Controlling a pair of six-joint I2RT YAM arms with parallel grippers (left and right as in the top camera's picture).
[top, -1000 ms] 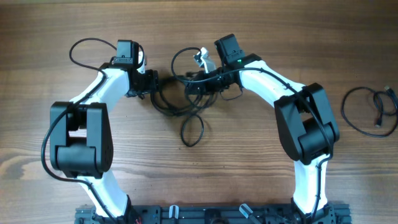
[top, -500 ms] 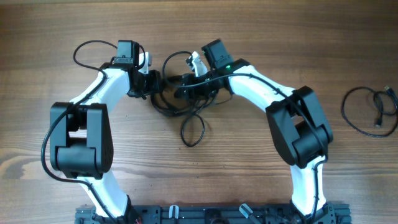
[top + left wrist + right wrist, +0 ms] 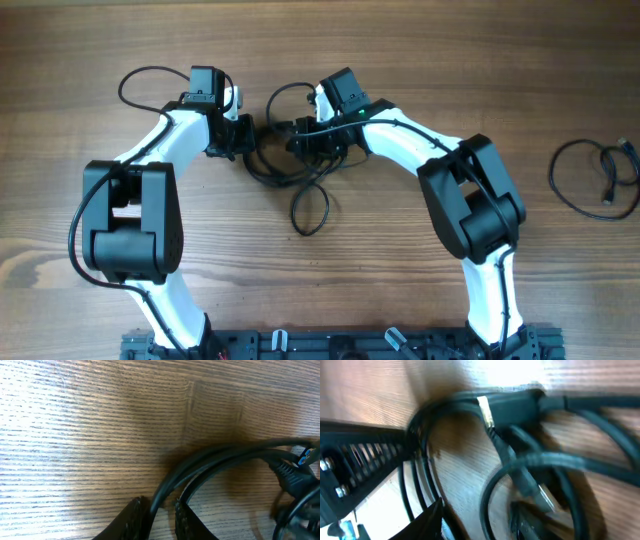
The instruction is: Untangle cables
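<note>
The tangled black cables [image 3: 290, 172] lie at the table's middle, with one loop [image 3: 310, 210] trailing toward the front. My left gripper [image 3: 248, 140] is at the tangle's left edge. In the left wrist view its fingers [image 3: 161, 512] stand part open around one black cable [image 3: 210, 457], and a plug [image 3: 292, 472] lies at the right. My right gripper [image 3: 298, 140] is over the tangle's upper right. In the right wrist view its fingers [image 3: 477, 520] stand apart around a cable loop. A silver-tipped plug [image 3: 545, 500] and a thick connector [image 3: 512, 407] lie close by.
A separate coiled black cable [image 3: 597, 175] lies at the far right of the wooden table [image 3: 450, 40]. The left arm's own wire loops at the back left [image 3: 145, 85]. The arm bases stand along the front edge.
My right gripper has turned and come down a little. The left gripper has stayed in place on its cable.
</note>
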